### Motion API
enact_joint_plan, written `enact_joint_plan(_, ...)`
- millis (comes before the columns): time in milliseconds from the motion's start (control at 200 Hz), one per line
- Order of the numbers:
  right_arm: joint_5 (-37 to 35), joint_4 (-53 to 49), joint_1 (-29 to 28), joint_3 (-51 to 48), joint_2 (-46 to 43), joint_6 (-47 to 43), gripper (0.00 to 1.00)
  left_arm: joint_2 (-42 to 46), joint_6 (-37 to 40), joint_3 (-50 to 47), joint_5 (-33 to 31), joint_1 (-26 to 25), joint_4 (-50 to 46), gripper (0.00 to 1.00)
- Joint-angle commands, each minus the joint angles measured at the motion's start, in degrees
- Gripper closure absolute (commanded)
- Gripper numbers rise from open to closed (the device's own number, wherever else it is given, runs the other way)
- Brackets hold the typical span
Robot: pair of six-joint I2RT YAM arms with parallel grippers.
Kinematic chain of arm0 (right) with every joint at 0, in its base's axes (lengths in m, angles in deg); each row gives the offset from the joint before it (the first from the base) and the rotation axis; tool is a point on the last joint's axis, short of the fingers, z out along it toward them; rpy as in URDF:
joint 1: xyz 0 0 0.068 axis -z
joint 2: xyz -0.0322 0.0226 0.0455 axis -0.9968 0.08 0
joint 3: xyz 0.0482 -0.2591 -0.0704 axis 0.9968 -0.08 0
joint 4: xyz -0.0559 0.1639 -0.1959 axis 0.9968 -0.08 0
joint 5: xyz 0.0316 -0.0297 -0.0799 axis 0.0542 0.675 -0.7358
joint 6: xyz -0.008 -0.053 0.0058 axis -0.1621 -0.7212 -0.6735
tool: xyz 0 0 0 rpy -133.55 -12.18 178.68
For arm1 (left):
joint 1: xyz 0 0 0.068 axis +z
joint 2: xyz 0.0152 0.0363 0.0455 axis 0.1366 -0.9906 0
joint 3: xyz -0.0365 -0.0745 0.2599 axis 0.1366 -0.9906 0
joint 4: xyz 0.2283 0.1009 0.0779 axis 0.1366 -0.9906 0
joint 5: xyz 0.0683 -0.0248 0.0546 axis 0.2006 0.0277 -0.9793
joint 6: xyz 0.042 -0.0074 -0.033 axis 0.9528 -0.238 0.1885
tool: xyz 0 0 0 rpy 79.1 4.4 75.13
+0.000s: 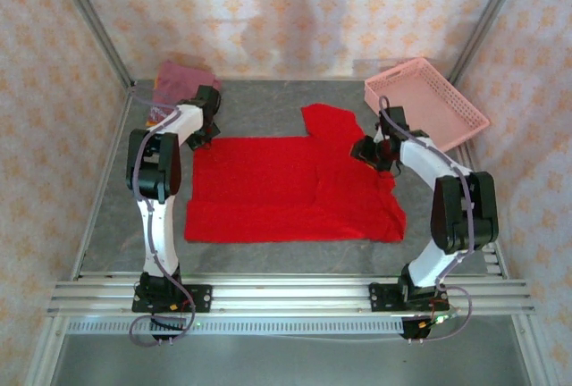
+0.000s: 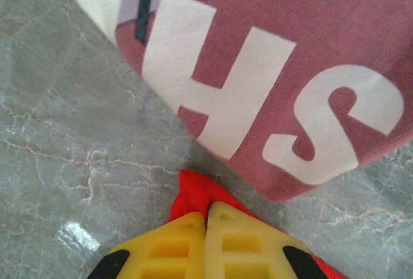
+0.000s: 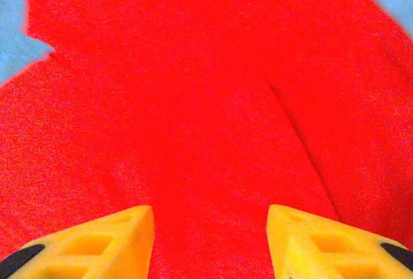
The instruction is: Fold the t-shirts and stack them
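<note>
A bright red t-shirt [image 1: 286, 189] lies spread flat on the grey table [image 1: 259, 104], one sleeve sticking out toward the back. My left gripper [image 1: 204, 136] sits at its back left corner. In the left wrist view the yellow fingers [image 2: 174, 240] are pressed together, so the left gripper [image 2: 208, 217] is shut on a tip of red t-shirt [image 2: 197, 192]. Just beyond lies a folded maroon-pink t-shirt [image 2: 310, 46] with white lettering, in the back left corner [image 1: 183, 78]. My right gripper [image 1: 365, 152] hovers open [image 3: 210, 227] over the red t-shirt [image 3: 193, 98] near its right sleeve, holding nothing.
A pink plastic lattice basket [image 1: 427, 100] stands tilted at the back right, close behind the right arm. Metal frame posts and patterned walls enclose the table. An aluminium rail [image 1: 286, 295] runs along the near edge.
</note>
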Motion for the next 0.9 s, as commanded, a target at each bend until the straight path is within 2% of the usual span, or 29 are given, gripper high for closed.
enact_joint_plan(0, -5.15, -1.69, -1.59, 7.5, 4.38, -4.0, 0.5, 3.1, 1.52, -0.73, 1.07, 0.59, 0.96, 1.0)
enact_joint_plan(260, -12.96, -3.39, -5.08, 32.57, 23.01, -8.02, 0.52, 1.96, 1.31, -1.33, 2.32, 0.59, 1.3, 1.0)
enact_joint_plan(395, -15.34, -7.48, -5.47, 45.39, 32.75, -9.14, 0.52, 1.87, 1.44, -1.52, 2.78, 0.6, 1.41, 1.0)
enact_joint_plan(555, -19.35, -9.9, -5.63, 54.75, 40.98, -11.17, 0.5, 1.61, 1.87, -1.45, 3.39, 0.59, 1.35, 1.0)
enact_joint_plan(701, -19.92, -13.31, -5.64, 62.6, 48.11, -13.62, 0.48, 1.16, 2.03, -1.19, 3.74, 0.59, 1.27, 1.0)
enact_joint_plan(896, -18.1, -22.98, -5.61, 75.3, 57.41, -14.92, 0.48, 0.9, 2.23, -1.08, 4.01, 0.59, 1.05, 1.0)
